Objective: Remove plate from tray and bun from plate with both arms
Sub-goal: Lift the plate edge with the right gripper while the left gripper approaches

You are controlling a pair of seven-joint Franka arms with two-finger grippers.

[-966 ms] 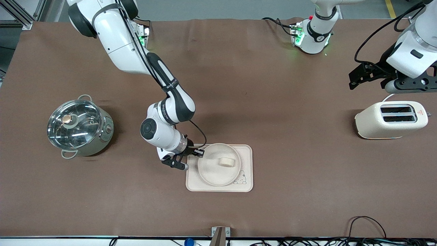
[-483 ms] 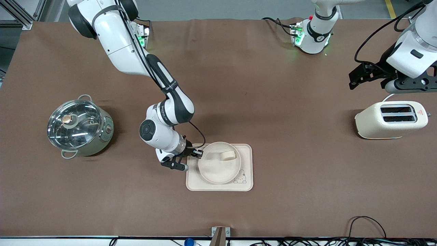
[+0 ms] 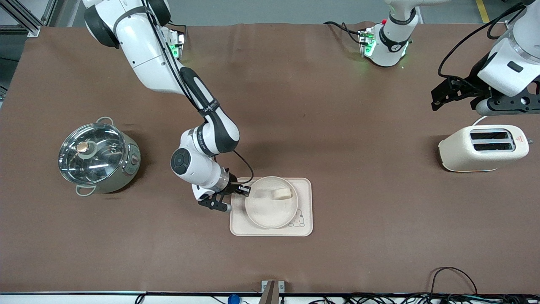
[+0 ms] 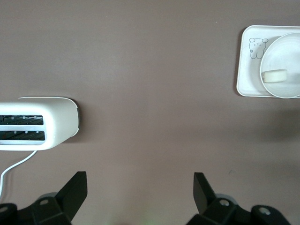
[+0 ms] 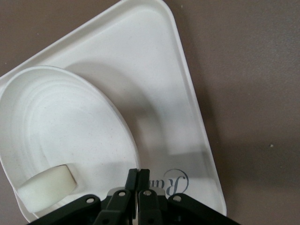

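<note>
Plate [image 3: 270, 207] rim pinched by right gripper [image 3: 244, 191], still resting on tray [image 3: 304, 230].

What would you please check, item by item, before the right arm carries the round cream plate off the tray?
1. Right gripper shut on the rim of the round cream-white plate: ok, its fingers are pressed together at the rim.
2. Plate lifted on the gripped side, above the flat cream rectangular tray: not yet, it still rests on the tray.
3. Small pale puck-shaped bun on the plate: ok, though it lies near the rim.
4. Plate level: ok, it rests on the tray.
5. Left gripper open and waiting above the cream toaster: ok.
6. Steel lidded pot well apart from the tray: ok.
</note>
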